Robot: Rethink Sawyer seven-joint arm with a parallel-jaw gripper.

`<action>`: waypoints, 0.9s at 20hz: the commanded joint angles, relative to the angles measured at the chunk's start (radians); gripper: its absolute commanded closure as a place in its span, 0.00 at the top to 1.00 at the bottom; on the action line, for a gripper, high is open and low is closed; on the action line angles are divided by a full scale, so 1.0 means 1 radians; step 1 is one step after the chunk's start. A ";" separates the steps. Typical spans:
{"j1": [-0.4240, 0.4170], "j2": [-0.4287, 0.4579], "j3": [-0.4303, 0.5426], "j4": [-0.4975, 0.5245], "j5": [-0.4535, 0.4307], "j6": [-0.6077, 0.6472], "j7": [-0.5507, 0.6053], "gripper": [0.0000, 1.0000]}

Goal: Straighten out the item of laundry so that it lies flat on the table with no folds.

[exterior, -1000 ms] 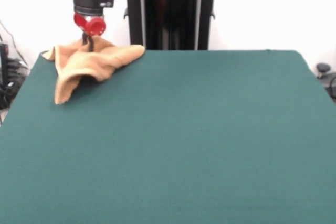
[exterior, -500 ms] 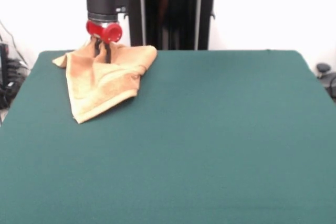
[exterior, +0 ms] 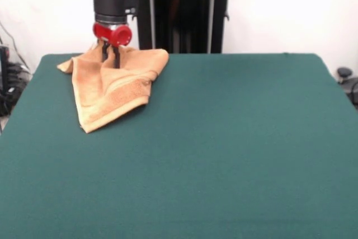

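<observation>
At the far left corner of the table (exterior: 224, 155), front view (only one given), the towel (exterior: 112, 88) sits bunched w/ a folded flap running down to a point toward the camera, hem band showing near that end. Gripper (exterior: 110, 55) is down in the top of the heap, two dark fingers (exterior: 116, 57) slightly apart w/ cloth bunched around them; can't tell if they're actually pinching it. Looks like mid-spread step, folds not out yet; next move prob needs a firm hold on one edge and a pull across bare felt so the flap opens out.

towel (exterior: 112, 88): orange-tan, bunched, folded | table (exterior: 224, 149): green, towel at far-left corner
</observation>
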 commanded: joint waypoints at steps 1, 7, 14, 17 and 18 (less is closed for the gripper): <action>0.095 0.122 0.203 -0.038 0.019 -0.010 0.117 1.00; 0.219 0.106 0.089 -0.069 0.064 -0.003 0.076 0.00; 0.117 0.090 0.203 -0.045 0.012 0.121 0.093 0.00; 0.138 0.077 0.180 -0.042 0.028 0.117 0.092 0.00; 0.144 0.075 0.171 -0.044 0.032 0.111 0.092 0.00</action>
